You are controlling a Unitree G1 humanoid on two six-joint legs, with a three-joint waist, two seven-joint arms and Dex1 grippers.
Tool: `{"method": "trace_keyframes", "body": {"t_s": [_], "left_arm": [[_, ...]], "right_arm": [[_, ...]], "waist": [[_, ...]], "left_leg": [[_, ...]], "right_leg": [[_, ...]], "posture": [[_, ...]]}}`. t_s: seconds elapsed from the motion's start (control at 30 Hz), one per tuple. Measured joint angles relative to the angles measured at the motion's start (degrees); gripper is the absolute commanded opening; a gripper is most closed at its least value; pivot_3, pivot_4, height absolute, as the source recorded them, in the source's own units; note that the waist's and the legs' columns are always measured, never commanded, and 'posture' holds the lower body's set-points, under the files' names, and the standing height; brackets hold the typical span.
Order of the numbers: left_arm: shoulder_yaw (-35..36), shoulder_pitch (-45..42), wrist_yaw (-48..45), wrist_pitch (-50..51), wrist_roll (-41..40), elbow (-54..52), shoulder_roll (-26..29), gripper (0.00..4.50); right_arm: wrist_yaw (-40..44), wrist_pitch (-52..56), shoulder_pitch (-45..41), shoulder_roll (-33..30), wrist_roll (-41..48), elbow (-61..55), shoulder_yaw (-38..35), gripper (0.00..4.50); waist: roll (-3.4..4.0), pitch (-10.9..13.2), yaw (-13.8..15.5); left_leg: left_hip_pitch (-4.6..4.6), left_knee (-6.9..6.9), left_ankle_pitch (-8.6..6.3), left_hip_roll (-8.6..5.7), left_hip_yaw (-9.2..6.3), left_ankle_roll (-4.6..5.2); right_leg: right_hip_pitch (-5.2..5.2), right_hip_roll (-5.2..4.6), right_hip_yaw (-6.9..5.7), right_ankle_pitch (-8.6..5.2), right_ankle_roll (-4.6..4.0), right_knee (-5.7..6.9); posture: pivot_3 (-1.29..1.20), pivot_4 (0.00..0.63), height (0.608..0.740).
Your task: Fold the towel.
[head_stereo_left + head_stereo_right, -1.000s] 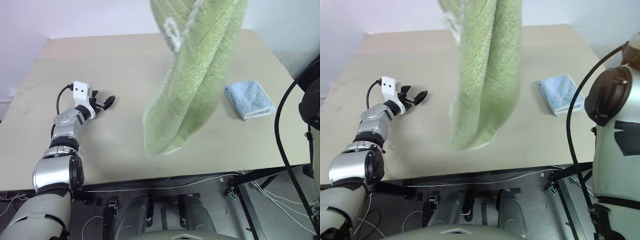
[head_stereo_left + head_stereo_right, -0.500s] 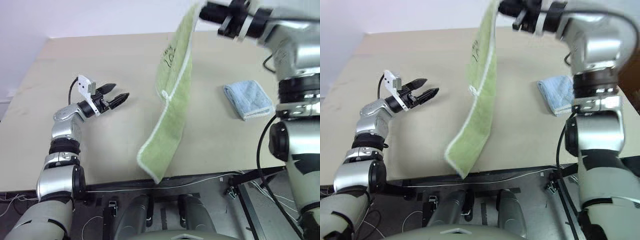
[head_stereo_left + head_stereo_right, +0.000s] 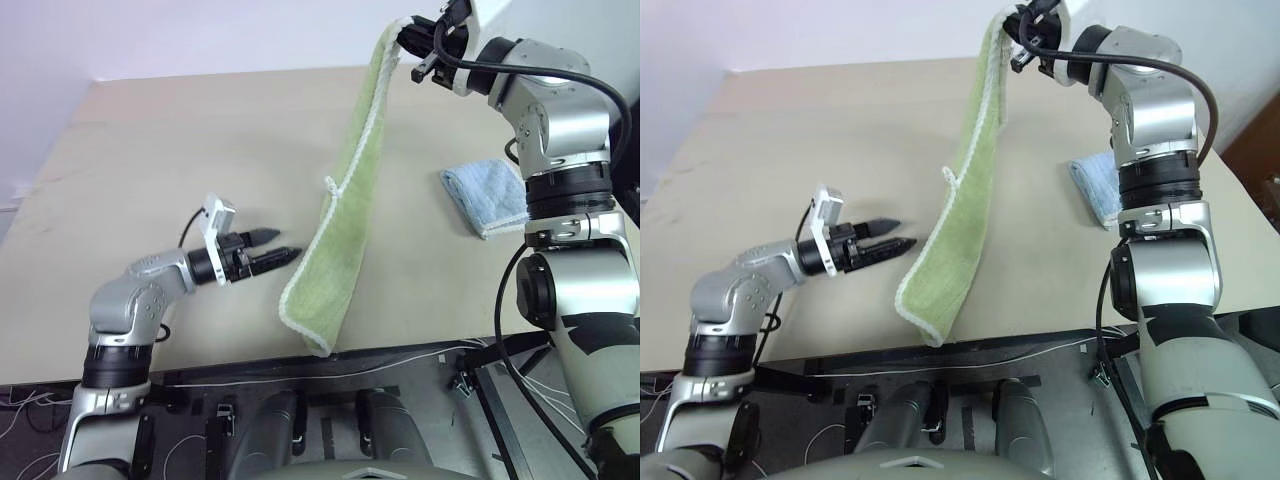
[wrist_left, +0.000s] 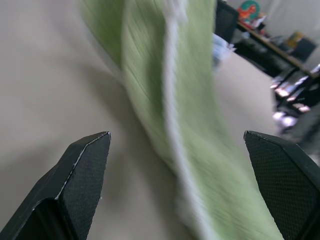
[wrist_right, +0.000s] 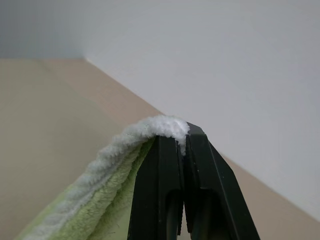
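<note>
The right gripper (image 3: 412,38) is raised high over the far part of the table (image 3: 200,150), its two black fingers (image 5: 170,165) pinched tight on the white-edged top corner of the light-green towel (image 3: 350,210). In the right wrist view a tuft of the white edging bulges out just above the closed fingertips, with green terry falling away to one side below them.

From that grip the towel hangs down as one long, narrow strip, slanting toward the near edge of the table. Its white stitched edging runs along the side facing the left arm, and a small white loop (image 3: 329,186) sticks out from that edge about halfway down. The lower end (image 3: 310,325) curls at the near table edge; whether it rests on the tabletop or hangs just clear of it is hard to tell.

The left gripper (image 3: 283,255) is held low over the table, pointing across at the lower part of the towel, its fingers spread wide with nothing between them. It is just beside the hanging strip and not touching it. In the left wrist view the blurred towel fills the gap ahead of the two parted fingertips (image 4: 85,170).

A smaller folded light-blue cloth (image 3: 485,195) lies flat on the table below the right gripper, apart from the towel.
</note>
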Motion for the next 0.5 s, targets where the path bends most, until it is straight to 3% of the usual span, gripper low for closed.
{"method": "trace_keyframes", "body": {"t_s": [0.33,0.5], "left_arm": [[12.83,5.06,18.34,19.56,-19.47,-9.46,-2.6,4.48],[13.96,6.69,27.17,24.88,-26.88,-10.53,-4.19,4.48]], "right_arm": [[-3.79,-3.89,-0.05,1.38,-2.01,5.52,-0.7,0.0],[-4.66,-6.01,-0.19,2.42,-2.53,8.65,-0.69,0.0]], "waist": [[-0.01,-0.01,0.12],[-0.01,-0.01,0.12]], "left_leg": [[0.06,0.06,0.04,0.02,-0.02,-0.08],[0.08,0.06,0.04,0.02,-0.03,-0.09]], "right_leg": [[0.1,0.04,-0.04,0.03,-0.04,0.0],[0.13,0.06,-0.03,0.03,-0.05,0.01]], "posture": [[0.0,0.15,0.74],[0.0,0.15,0.74]]}}
